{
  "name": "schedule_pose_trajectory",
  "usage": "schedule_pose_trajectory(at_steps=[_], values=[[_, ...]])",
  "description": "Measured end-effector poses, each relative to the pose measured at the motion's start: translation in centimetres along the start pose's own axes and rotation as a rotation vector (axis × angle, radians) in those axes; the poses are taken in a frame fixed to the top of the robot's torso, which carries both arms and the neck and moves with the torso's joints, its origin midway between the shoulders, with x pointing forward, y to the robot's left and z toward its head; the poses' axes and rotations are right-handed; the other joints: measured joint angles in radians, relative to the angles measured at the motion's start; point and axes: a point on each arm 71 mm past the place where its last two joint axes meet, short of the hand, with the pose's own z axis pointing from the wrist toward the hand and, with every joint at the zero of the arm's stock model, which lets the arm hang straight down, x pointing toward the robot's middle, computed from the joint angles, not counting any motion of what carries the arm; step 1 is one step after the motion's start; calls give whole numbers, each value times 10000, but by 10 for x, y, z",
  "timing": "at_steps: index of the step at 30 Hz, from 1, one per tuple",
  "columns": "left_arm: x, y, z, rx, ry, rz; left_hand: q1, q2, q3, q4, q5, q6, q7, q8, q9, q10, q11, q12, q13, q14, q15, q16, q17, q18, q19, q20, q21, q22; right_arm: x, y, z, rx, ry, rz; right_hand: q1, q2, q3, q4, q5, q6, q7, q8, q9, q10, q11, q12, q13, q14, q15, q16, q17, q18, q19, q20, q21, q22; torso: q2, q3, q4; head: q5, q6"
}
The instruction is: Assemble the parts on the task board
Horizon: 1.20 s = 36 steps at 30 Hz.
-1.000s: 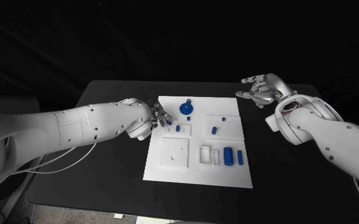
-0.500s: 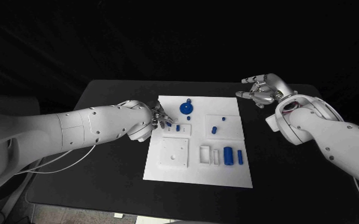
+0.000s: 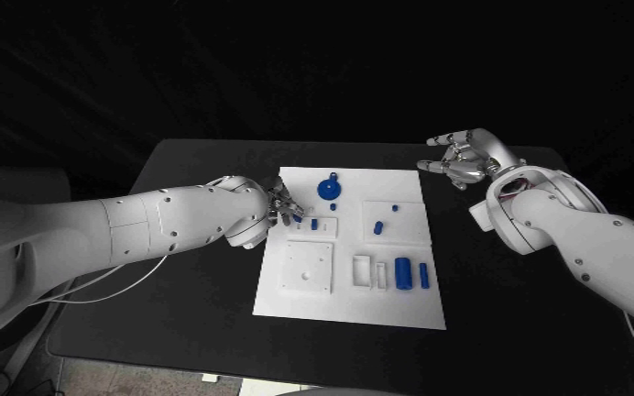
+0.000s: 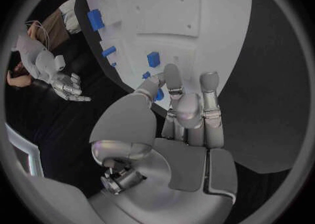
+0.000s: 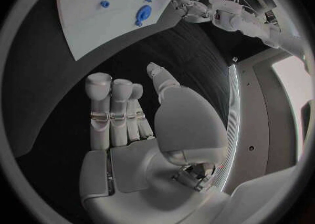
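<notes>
The white task board point(image 3: 346, 300) lies in the middle of the black table. My left hand point(image 3: 280, 209) hovers at the board's left edge, its thumb and a finger point(image 4: 172, 79) pinching a small blue part point(image 4: 159, 95). Just beside it a short blue peg point(image 3: 314, 225) stands in a small white block. A blue round disc point(image 3: 331, 191) lies at the board's far end. A blue cylinder point(image 3: 403, 274) and a thin blue bar point(image 3: 424, 275) lie near the right edge. My right hand point(image 3: 457, 161) hangs off the board at the far right, fingers extended and holding nothing.
A white square plate point(image 3: 310, 269) and a white frame point(image 3: 368, 274) sit on the board's near half. A small blue oblong point(image 3: 379, 228) rests in a raised pad on the right. Bare black table point(image 3: 172, 304) surrounds the board on both sides.
My left arm has edged slightly toward the board with its fingers still closed. The right hand has stayed in place.
</notes>
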Motion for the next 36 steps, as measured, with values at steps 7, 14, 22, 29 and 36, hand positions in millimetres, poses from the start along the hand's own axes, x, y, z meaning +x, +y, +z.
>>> schedule_pose_trajectory(at_steps=[7,14,22,29,36], values=[[1,1,0,-57,33,24,0,0,0,-1,-1,-6,-6,0,0,0,0,0,0,0,0,0,0,-1,0,0,0,-1,0,0,0,5,6,4,0,0,0,0,0,0,0,0,0,1,0,0,0,0,0,0,-1,1,0,0,0,0,5,3,0,12,-35],[2,2,0,-116,110,51,0,0,-1,-1,-2,15,15,-1,0,0,0,0,1,0,0,0,-6,-1,0,0,0,7,0,0,0,7,12,8,0,0,0,0,0,-1,-1,0,0,1,1,0,0,0,0,0,-2,0,0,0,0,0,6,3,0,16,-61],[5,3,0,-179,201,80,0,0,-1,-2,-3,18,18,-6,0,0,0,0,-8,0,1,0,-14,-3,0,0,1,6,0,-1,0,17,13,6,0,0,0,0,0,-3,-3,0,0,2,1,0,0,0,0,0,-3,1,0,0,0,0,6,2,0,8,-73],[7,3,0,-171,232,172,-1,-1,-1,-2,-25,18,18,1,57,0,0,0,-8,-1,1,0,-14,-3,0,0,0,5,0,-1,0,24,15,3,0,0,0,0,0,-8,-8,0,0,2,2,0,0,0,0,0,-3,0,0,0,0,0,9,-1,0,0,-84],[8,1,0,-108,206,295,-2,-2,-13,-14,18,18,18,2,74,0,0,0,-7,-1,1,0,-13,-4,0,0,1,4,0,-1,0,30,24,2,0,0,0,0,0,-9,-9,0,0,2,2,0,0,0,0,0,-4,1,0,0,0,0,9,0,2,3,-89]])
